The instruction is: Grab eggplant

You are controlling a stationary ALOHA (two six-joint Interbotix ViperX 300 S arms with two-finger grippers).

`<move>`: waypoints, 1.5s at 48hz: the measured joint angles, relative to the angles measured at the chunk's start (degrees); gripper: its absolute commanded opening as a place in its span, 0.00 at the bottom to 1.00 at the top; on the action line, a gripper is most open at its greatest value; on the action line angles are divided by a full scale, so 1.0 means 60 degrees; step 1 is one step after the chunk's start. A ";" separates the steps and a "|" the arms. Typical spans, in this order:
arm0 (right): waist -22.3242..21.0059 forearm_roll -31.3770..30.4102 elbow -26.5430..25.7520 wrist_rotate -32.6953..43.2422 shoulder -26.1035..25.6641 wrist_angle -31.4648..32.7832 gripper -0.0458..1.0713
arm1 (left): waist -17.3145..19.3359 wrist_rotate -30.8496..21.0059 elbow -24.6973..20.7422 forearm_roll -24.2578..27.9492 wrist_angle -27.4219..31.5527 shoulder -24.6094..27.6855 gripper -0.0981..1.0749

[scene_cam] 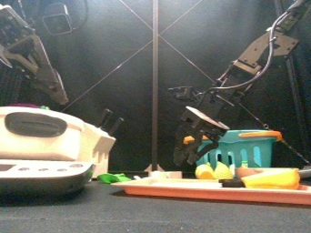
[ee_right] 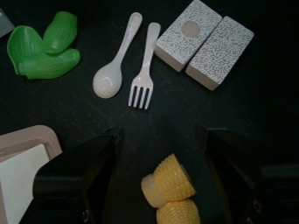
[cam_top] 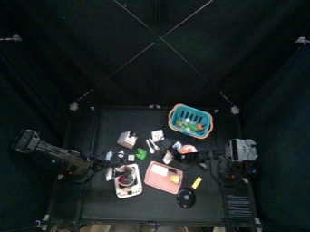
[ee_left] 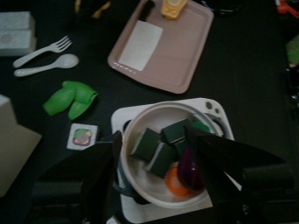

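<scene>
Black table (cam_top: 109, 122), black curtains (cam_top: 72, 45), cluttered

Black table (cam_top: 103, 127) — pink tray (cam_top: 161, 178), basket (cam_top: 190, 118)

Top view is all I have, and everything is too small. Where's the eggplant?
Observer: The left wrist view shows a dark purple piece, likely the eggplant. It lies in the white pot with green pieces and an orange one.
Operator: Gripped yet?
Observer: No. The left gripper is over the pot, jaws wide open, holding nothing.
Operator: Other arm?
Observer: In the right wrist view, the right gripper is open over the corn, with a gap on each side.
</scene>
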 measured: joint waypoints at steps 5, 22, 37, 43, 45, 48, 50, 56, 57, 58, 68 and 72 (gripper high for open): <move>0.0015 0.0000 0.0000 0.0000 0.0000 0.0000 0.89 | -0.0146 0.0337 -0.0029 -0.0732 0.0176 0.0190 0.87; 0.0015 0.0015 0.0000 0.0015 0.0000 0.0000 0.89 | -0.0249 0.1538 -0.0498 -0.1816 0.1025 0.1260 0.87; 0.0000 0.0015 0.0000 0.0000 -0.0015 0.0000 0.89 | -0.0249 0.1714 -0.0527 -0.2432 0.1069 0.1318 0.87; 0.0000 0.0015 -0.0015 0.0000 0.0000 0.0000 0.89 | -0.0249 0.1729 -0.0527 -0.2446 0.1011 0.1348 0.87; 0.0000 0.0015 -0.0015 0.0000 0.0000 0.0000 0.89 | -0.0249 0.1729 -0.0527 -0.2446 0.0952 0.1333 0.87; 0.0000 0.0015 -0.0015 0.0015 0.0000 0.0000 0.89 | -0.0234 0.1729 -0.0527 -0.2446 0.0820 0.1348 0.87; 0.0015 0.0000 -0.0015 0.0000 0.0000 0.0000 0.89 | -0.0249 0.1743 -0.0527 -0.2446 0.0732 0.1348 0.87; 0.0000 0.0015 -0.0015 0.0015 0.0000 0.0000 0.89 | -0.0249 0.1743 -0.0527 -0.2461 0.0454 0.1348 0.87; 0.0000 0.0015 -0.0015 0.0015 0.0000 0.0000 0.89 | -0.0249 0.1743 -0.0527 -0.2461 0.0425 0.1348 0.87; 0.0000 0.0015 -0.0015 0.0000 0.0000 0.0000 0.89 | -0.0234 0.1729 -0.0527 -0.2461 0.0396 0.1348 0.87; 0.0000 0.0015 -0.0015 0.0015 0.0000 0.0000 0.89 | -0.0234 0.1743 -0.0454 -0.2461 0.0220 0.1406 0.87; 0.0000 0.0015 -0.0044 0.0000 0.0015 0.0000 0.89 | -0.0249 0.1758 -0.0439 -0.2461 0.0088 0.1714 0.87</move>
